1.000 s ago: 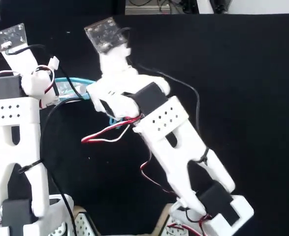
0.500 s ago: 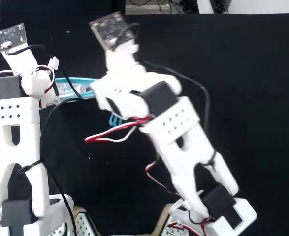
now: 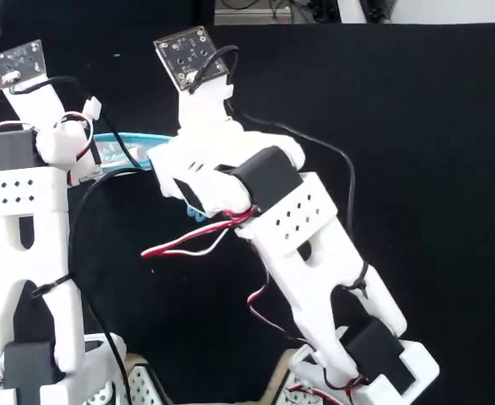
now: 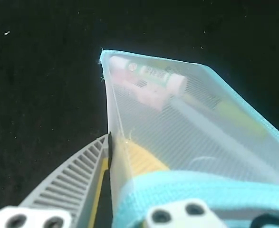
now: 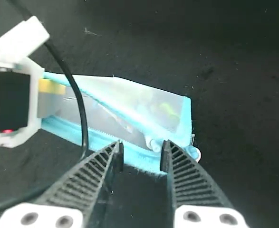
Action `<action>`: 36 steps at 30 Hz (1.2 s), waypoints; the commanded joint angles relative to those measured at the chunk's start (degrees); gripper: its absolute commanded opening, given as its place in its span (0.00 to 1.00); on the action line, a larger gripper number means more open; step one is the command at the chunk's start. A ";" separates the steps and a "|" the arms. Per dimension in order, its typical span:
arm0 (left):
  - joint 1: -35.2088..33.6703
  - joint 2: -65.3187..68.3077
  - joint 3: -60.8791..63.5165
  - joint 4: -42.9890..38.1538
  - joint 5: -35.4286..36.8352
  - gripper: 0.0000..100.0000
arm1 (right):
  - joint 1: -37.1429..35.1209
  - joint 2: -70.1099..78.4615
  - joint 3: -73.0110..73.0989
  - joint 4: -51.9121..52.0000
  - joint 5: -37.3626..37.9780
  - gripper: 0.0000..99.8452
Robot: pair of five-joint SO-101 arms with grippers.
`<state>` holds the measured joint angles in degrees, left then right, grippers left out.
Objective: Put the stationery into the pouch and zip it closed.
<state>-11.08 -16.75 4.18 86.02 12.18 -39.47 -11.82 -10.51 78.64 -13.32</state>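
My left gripper (image 4: 113,161) pinches pouch (image 4: 191,142) at one end. One ribbed finger (image 4: 77,185) shows, other hidden under mesh. Inside, stationery (image 4: 151,78) blurred through mesh: tube, yellow piece, long thin stick. My right gripper (image 5: 140,154) sits at pouch's zipper edge (image 5: 129,159), jaws spread, gripping nothing; contact unclear. High view: pouch mostly hidden behind my arms, only turquoise rim and a bit of clear mesh with stationery show on black table (image 3: 416,169).

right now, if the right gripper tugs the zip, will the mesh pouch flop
Likely floppy: the mesh pouch is thin see-through fabric, so it may buckle. The stationery inside probably stiffens it lengthwise. Clamped by the left gripper, it shouldn't slide much.
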 commanded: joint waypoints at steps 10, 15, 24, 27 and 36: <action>0.40 0.26 1.01 -0.79 -0.44 0.03 | -0.18 -1.89 2.95 -0.18 -0.62 0.14; 0.40 0.26 1.01 -0.79 -0.44 0.03 | 2.81 -1.54 3.12 -0.97 -0.62 0.13; 0.40 0.26 1.01 -0.79 -0.44 0.03 | 3.25 5.93 2.59 -0.62 -0.35 0.07; 0.40 0.26 1.01 -0.79 -0.44 0.03 | 2.20 5.67 1.71 -0.53 -0.18 0.02; 0.31 0.26 1.01 -0.79 -0.44 0.03 | -0.18 3.65 -0.04 -3.25 3.25 0.01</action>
<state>-10.99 -16.75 4.18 86.02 12.18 -37.54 -6.55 -9.27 77.67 -11.65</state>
